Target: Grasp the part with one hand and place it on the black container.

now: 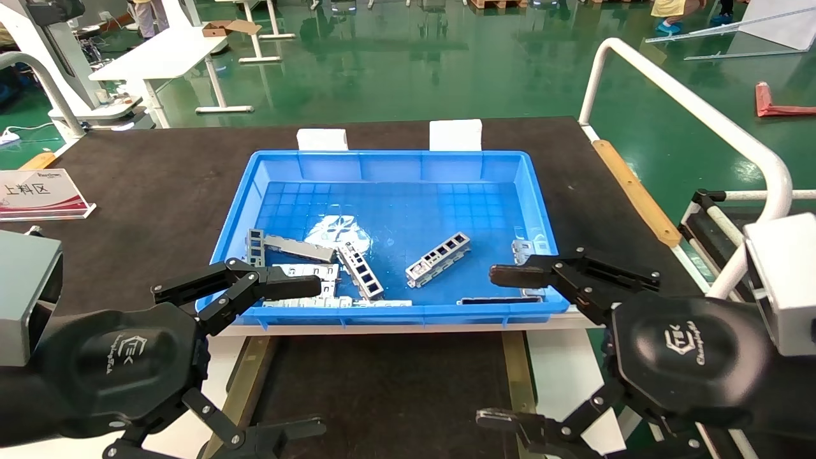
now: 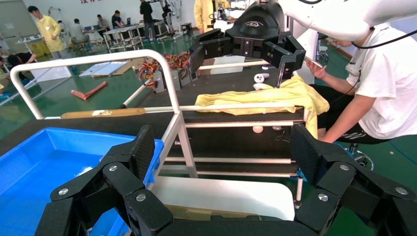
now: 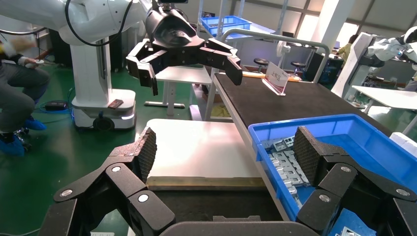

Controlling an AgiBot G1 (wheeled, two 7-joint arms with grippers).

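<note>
Nearest, two black grippers, one per arm, both held high at the near side of the blue bin.

Left gripper: fingers spread wide, nothing between them. Upper fingertip reaches over the bin's near-left corner; lower fingertip is held well above table height, on the near side of the table edge. Also visible from the right wrist camera, equally splayed.

Right gripper: fingers spread wide, nothing held. Upper fingertip sits over the bin's near-right corner; lower one is held well above the height of the container's right rail. Seen from the left wrist camera, likewise parted.

Black container: matte black tray with brass-coloured rails on both sides, lying below the table's near edge, between the two grippers. Its visible surface carries no part.

Blue bin: rectangular plastic crate on the dark table, its near wall at the table's front edge.

Part: silver-grey windowed channel, lying slantwise on the bin floor right of centre, apart from both grippers. A second windowed channel lies slantwise just left of it.

Flat grey plates: several in the bin's near-left area and along the near wall, partly hidden behind the left gripper's upper finger.

White blocks: two, behind the bin's far wall.

Sign: a printed card standing at the table's left side.

Green floor: beyond the table, with white tables.
</note>
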